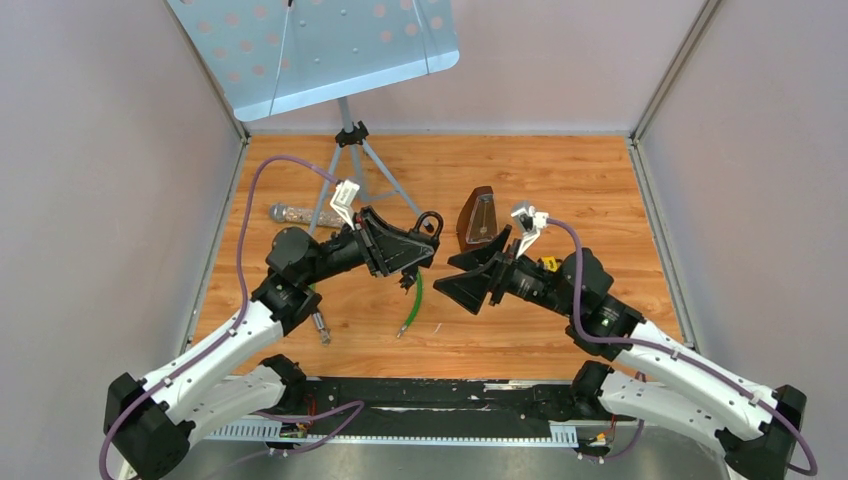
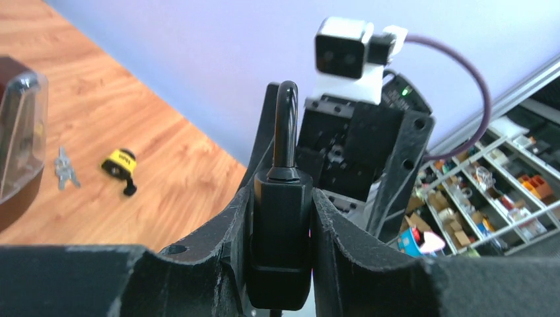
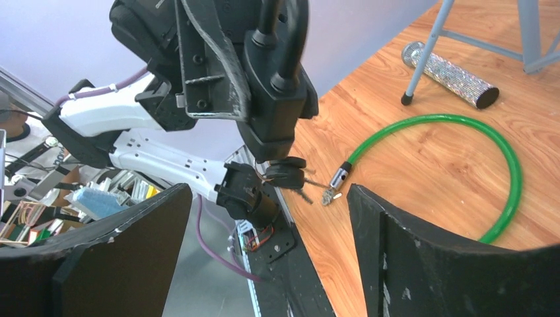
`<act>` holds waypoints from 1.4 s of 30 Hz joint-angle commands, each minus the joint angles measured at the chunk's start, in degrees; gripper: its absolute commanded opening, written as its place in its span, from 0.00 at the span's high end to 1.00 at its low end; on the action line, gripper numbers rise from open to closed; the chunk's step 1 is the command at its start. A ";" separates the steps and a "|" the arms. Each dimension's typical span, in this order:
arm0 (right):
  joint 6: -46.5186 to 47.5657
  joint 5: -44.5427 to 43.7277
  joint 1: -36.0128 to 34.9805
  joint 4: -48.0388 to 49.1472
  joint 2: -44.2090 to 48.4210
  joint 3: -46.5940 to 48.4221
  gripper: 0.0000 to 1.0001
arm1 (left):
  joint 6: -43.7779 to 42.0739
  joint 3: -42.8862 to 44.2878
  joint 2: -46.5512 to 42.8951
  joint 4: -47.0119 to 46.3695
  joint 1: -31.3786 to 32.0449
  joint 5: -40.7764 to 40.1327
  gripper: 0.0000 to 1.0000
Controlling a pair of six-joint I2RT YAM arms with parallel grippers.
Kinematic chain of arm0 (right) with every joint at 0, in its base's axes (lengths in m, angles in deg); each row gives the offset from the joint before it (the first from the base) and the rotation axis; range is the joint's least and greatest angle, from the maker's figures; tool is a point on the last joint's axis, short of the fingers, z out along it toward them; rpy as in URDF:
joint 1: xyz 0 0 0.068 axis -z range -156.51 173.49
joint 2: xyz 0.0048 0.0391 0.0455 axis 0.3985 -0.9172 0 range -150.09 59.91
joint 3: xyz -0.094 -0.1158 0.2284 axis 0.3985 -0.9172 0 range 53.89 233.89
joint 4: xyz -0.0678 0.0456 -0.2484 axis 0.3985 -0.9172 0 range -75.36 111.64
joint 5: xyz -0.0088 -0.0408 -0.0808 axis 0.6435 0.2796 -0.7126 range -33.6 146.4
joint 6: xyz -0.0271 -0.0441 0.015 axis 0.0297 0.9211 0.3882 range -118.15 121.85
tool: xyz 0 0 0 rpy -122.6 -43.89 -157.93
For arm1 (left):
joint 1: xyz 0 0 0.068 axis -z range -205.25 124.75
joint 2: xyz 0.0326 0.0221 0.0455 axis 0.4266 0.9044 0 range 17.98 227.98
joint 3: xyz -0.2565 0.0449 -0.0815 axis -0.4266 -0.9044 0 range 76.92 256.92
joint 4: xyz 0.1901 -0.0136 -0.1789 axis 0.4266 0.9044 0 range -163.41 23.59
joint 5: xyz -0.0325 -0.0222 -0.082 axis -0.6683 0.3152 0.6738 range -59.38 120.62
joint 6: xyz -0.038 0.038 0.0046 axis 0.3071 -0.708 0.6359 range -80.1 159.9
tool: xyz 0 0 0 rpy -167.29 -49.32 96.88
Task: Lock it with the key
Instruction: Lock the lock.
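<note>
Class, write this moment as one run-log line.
left end effector: shut on padlock | key: in padlock's base | right end effector: open, short of key

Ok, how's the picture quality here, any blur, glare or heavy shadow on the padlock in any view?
Top external: even light, soft shadows on the table, no glare. Left wrist: padlock sharp, metronome at the edge softer. Right wrist: padlock and key clear, near foreground dark.
</note>
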 commanded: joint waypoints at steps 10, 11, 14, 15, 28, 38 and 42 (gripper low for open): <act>-0.05 1.05 -4.02 26.18 -12.85 1.69 0.30 | 7.27 -2.26 -1.96 -24.44 1.11 -10.21 1.00; 0.24 1.00 -4.35 27.29 -13.55 1.90 0.31 | 7.36 -2.36 -2.00 -24.97 1.11 -10.30 1.00; 0.90 0.49 -5.10 27.98 -16.01 3.31 0.37 | 7.70 -3.35 -2.19 -27.91 1.20 -10.52 1.00; 0.88 0.42 -5.21 28.05 -16.64 3.77 0.39 | 7.76 -3.52 -2.21 -28.91 1.20 -10.58 1.00; -0.37 1.06 -5.77 35.69 -18.88 0.87 1.00 | 9.80 -6.99 0.85 -45.17 1.26 -7.57 1.00; 4.27 -0.53 -7.67 26.86 -20.79 -0.32 1.00 | 9.03 -5.87 2.21 -49.53 1.22 -12.96 1.00; 6.25 -7.09 -9.16 21.82 -21.75 -0.74 1.00 | 7.89 -4.98 0.61 -45.39 1.20 -16.13 1.00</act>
